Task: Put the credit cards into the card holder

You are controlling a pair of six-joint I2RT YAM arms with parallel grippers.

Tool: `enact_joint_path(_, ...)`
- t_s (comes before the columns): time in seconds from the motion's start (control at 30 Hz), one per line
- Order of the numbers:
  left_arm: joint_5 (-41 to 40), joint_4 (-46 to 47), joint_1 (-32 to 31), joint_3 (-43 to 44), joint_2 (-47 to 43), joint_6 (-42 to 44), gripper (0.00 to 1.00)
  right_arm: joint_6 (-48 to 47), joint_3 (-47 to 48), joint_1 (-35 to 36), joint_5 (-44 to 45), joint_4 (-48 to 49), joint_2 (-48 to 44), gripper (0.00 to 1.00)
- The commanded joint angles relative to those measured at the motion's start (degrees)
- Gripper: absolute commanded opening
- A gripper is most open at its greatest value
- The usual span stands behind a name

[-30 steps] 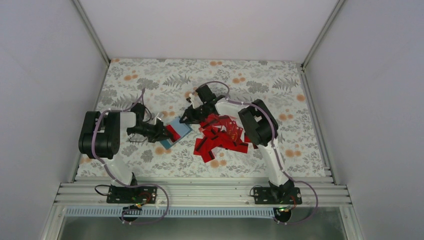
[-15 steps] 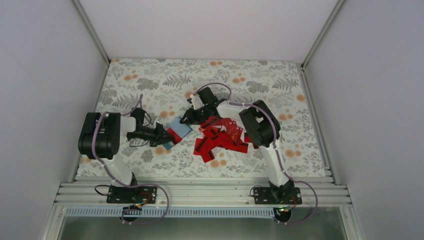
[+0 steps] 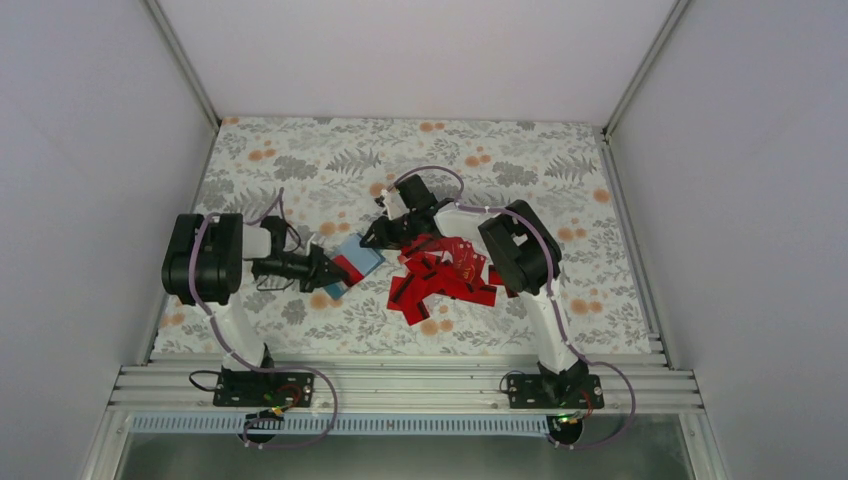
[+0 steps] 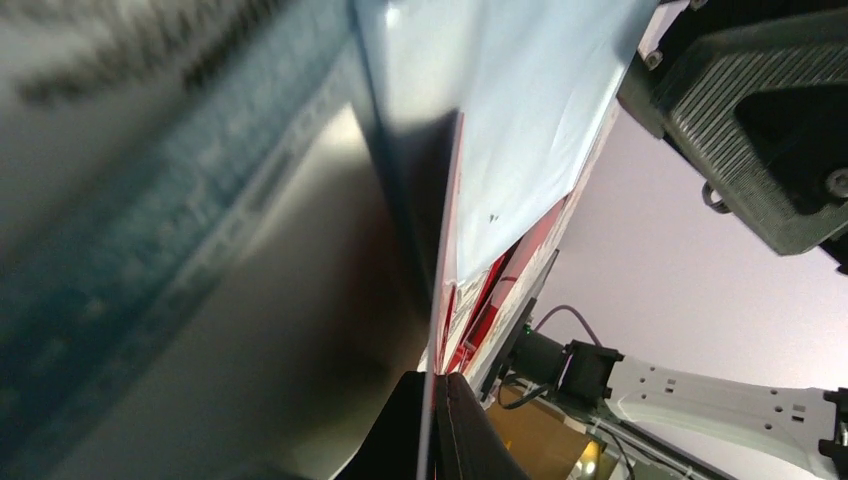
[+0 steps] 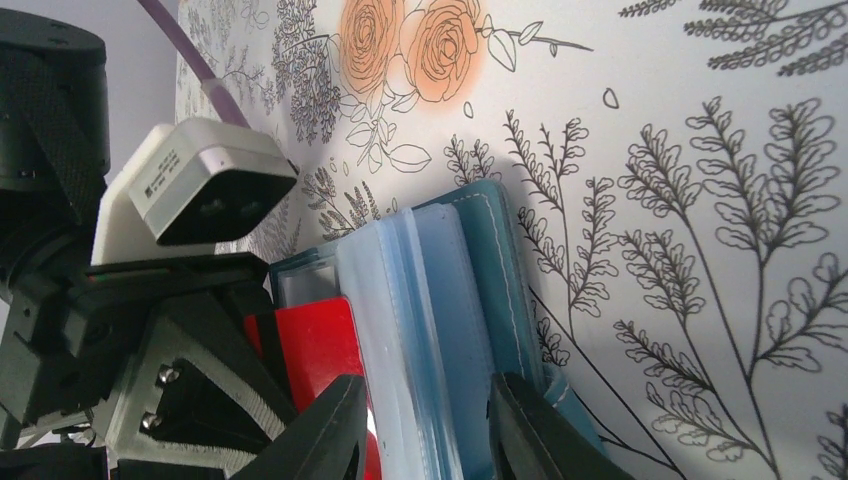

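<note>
The teal card holder (image 3: 357,258) lies open on the floral mat left of centre, its clear sleeves (image 5: 400,330) fanned up. My right gripper (image 5: 430,430) is shut on the holder, with that stack of sleeves and the teal cover (image 5: 490,290) between its fingers. My left gripper (image 3: 322,270) reaches in from the left, shut on a red credit card (image 5: 312,350) that lies against the sleeves. In the left wrist view the card's thin edge (image 4: 437,380) runs out from the closed jaws. The other credit cards (image 3: 440,275) lie in a loose red pile right of the holder.
The left wrist camera housing (image 5: 195,185) sits just above the holder's left side. The right arm's elbow (image 3: 515,250) hangs over the pile's right side. Grey walls (image 3: 90,150) enclose the mat (image 3: 500,160) on three sides.
The left arm's upper links have swung slightly upright and its gripper, still on the card, has edged a little toward the left. The right arm and the holder have stayed put.
</note>
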Motion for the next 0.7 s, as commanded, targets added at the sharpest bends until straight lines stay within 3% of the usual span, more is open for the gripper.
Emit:
enact_joint_path(0.0, -3.6, -2.6, 1.7, 2.5, 2.3, 3.2, 0.02, -0.5, -3.0, 0.3, 5.6, -7.6, 1.8, 0.33)
enact_joint_path(0.67, -2.3, -0.5, 3.1, 4.1, 4.1, 2.6, 0.02, -3.7, 0.0, 1.3, 5.1, -11.4, 6.3, 0.33)
